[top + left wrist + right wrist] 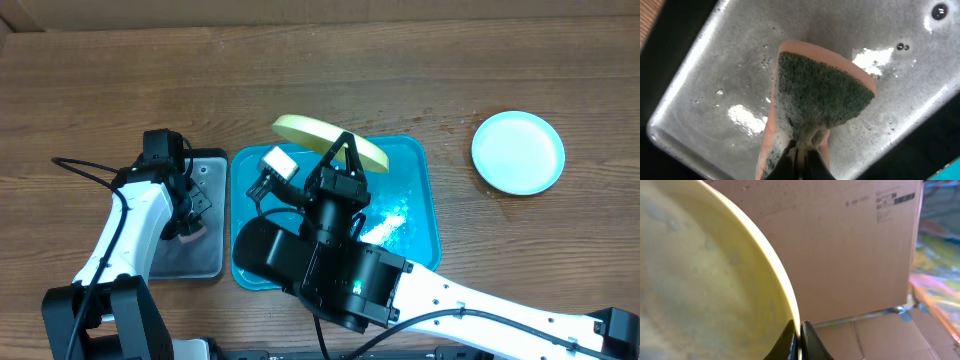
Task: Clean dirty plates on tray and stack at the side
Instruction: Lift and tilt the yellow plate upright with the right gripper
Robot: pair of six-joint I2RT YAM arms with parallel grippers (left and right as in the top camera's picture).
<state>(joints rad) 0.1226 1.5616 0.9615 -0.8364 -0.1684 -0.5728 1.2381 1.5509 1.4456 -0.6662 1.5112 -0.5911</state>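
My right gripper (343,148) is shut on the rim of a pale yellow-green plate (318,133), holding it tilted up on edge above the far end of the teal tray (422,205). In the right wrist view the plate (705,280) fills the left side, and the gripper (800,332) pinches its rim. A pale blue-white plate (518,152) lies flat on the table at the right. My left gripper (801,157) is shut on a sponge (822,95), pink with a green soapy scrub face, pressed on the grey metal tray (705,75).
The grey metal tray (208,262) sits just left of the teal tray, wet with foam. Light glares off the teal tray's floor (395,215). A cardboard box (855,245) stands beyond the table. The right arm's body covers the tray's near half.
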